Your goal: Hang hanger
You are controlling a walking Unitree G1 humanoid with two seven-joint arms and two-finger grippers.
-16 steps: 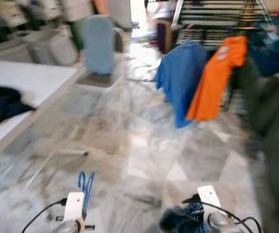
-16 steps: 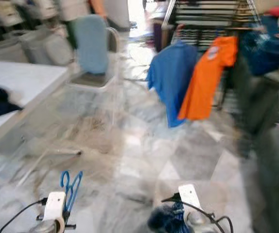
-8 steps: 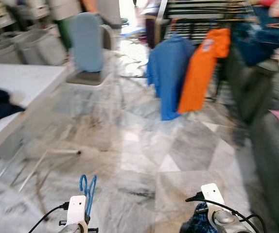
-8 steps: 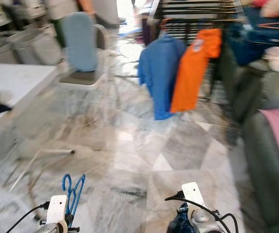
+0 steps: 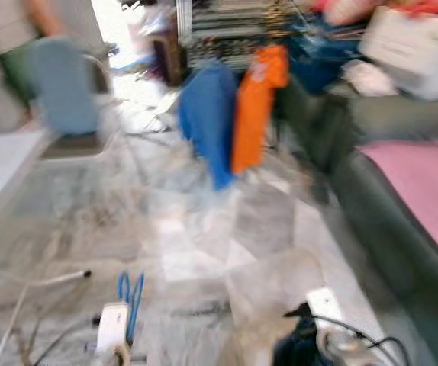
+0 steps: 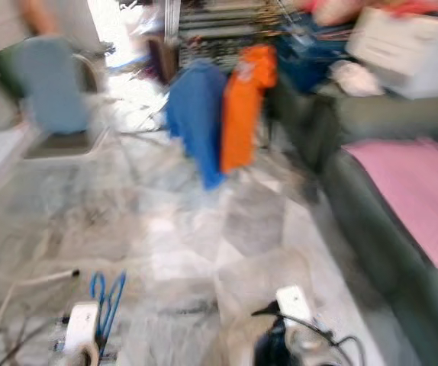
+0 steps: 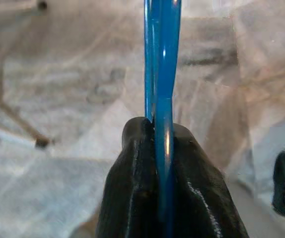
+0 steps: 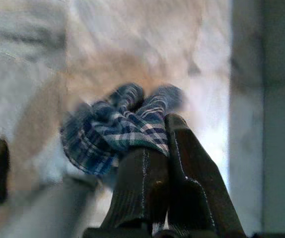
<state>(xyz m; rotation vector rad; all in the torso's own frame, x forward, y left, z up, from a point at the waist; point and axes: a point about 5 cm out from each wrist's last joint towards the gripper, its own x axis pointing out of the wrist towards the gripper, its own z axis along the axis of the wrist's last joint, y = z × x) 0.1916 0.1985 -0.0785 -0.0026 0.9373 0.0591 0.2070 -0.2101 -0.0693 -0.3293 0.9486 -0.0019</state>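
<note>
I have the left gripper low at my left, its 2 black fingers pinched tight on a blue plastic hanger. The hanger stands edge-on between the pads, its long axis running straight out from the fingers and away from me, above the marble floor. From the head views, it sticks up and forward from the wrist.

The drying rack is where this hanger has to end up, I judge, and it lies well ahead, across the open floor and slightly right of centre. A blue shirt and an orange shirt hang side by side from its near edge. The picture is blurred, so I cannot make out a bare stretch of rail.

Further right, a grey sofa with a pink cushion runs along that side of the floor.

The right gripper sits low at my right, clamped on a bunched blue plaid cloth.

The hanger's axis already points roughly toward the rack, though it is carried on the arm farther from it, so I judge the approach needs a rightward bias before I lift.
</note>
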